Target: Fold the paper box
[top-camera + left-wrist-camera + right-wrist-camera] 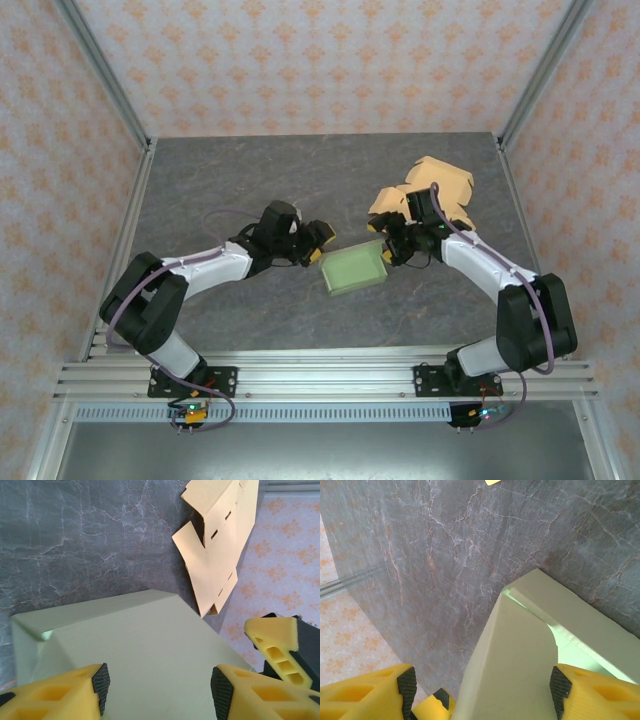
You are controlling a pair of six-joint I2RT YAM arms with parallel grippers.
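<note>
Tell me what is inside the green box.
Through the gap in the green box, only its own pale inner walls show; nothing else is visible there. Most of the inside is covered by its folded panels.

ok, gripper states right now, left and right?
Left gripper: jaws apart against the pale green folded paper box; grip cannot be told.
Right gripper: open, straddling the box's wall, not clamped.
</note>
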